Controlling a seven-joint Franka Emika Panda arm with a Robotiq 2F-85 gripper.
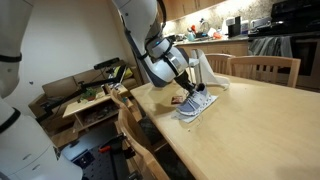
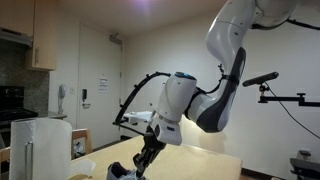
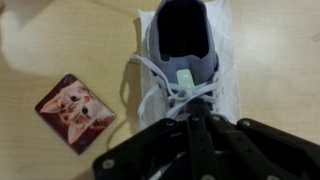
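A grey-and-white sneaker (image 3: 185,40) lies on the wooden table (image 3: 280,70) with its opening away from me; in an exterior view the sneaker (image 1: 197,103) sits near the table's end. My gripper (image 3: 193,116) comes down over its white laces (image 3: 165,88), fingers shut together, and a lace looks pinched between the tips. An exterior view shows the gripper (image 1: 187,92) pointing down at the shoe's top, and in the other the gripper (image 2: 148,157) is low over the table (image 2: 195,165). A small card with a cat picture (image 3: 75,110) lies beside the shoe.
A roll of paper towels stands just behind the shoe. Wooden chairs (image 1: 265,68) line the table's far side, with another chair (image 1: 130,122) at its near end. Cluttered shelves (image 1: 90,97) stand beyond the table's end. A kitchen counter (image 1: 235,30) runs along the back.
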